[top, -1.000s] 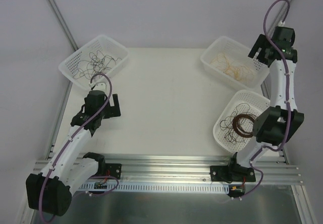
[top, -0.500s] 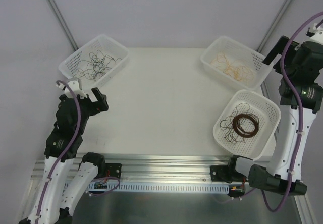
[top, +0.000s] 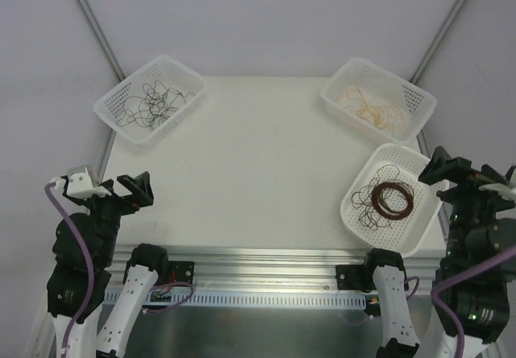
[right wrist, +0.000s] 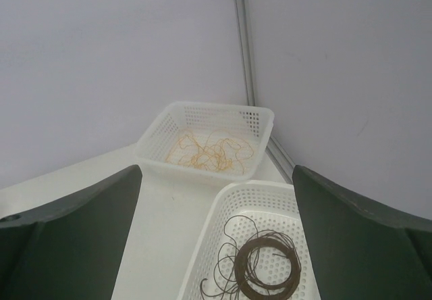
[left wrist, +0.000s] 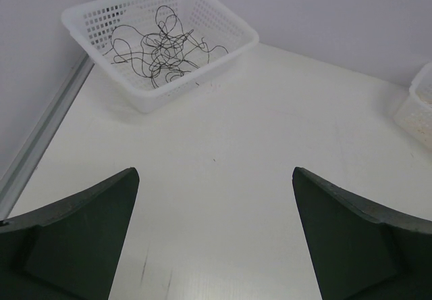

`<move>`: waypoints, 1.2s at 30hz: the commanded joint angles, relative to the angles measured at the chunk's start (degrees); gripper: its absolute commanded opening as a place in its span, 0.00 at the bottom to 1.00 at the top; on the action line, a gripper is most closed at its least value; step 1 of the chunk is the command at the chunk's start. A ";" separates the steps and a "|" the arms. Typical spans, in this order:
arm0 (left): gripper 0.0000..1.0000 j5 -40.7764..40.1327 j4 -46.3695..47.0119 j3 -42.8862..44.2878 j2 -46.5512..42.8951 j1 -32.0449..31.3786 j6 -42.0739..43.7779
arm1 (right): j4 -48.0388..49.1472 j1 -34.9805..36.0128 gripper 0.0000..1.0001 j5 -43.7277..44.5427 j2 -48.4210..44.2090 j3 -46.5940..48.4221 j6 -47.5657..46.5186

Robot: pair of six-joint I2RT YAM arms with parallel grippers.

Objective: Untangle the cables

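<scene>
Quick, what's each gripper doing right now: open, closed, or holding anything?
Left gripper: open, holding nothing.
Right gripper: open, holding nothing.

The top camera looked down from high behind both arms at the whole table (top: 258, 172). The left wrist camera showed the black-wire basket (left wrist: 169, 87) far ahead of the left gripper (left wrist: 214, 175). The right wrist camera showed the yellow-wire basket (right wrist: 202, 109) ahead of the right gripper (right wrist: 216, 171), the brown-wire basket (right wrist: 202, 246) nearer. The top view had all three.
</scene>
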 commanded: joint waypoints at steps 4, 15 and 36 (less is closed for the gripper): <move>0.99 -0.47 -7.42 2.43 -6.63 0.43 3.65 | -4.27 1.61 1.00 -1.23 -11.59 -4.76 -3.01; 0.99 6.03 -15.50 4.28 -12.60 0.35 2.25 | -21.77 2.04 1.00 0.96 -25.31 -2.12 -3.19; 0.99 9.37 -20.96 6.56 -17.45 0.43 -0.74 | -35.31 2.31 1.00 2.81 -33.75 2.10 -2.48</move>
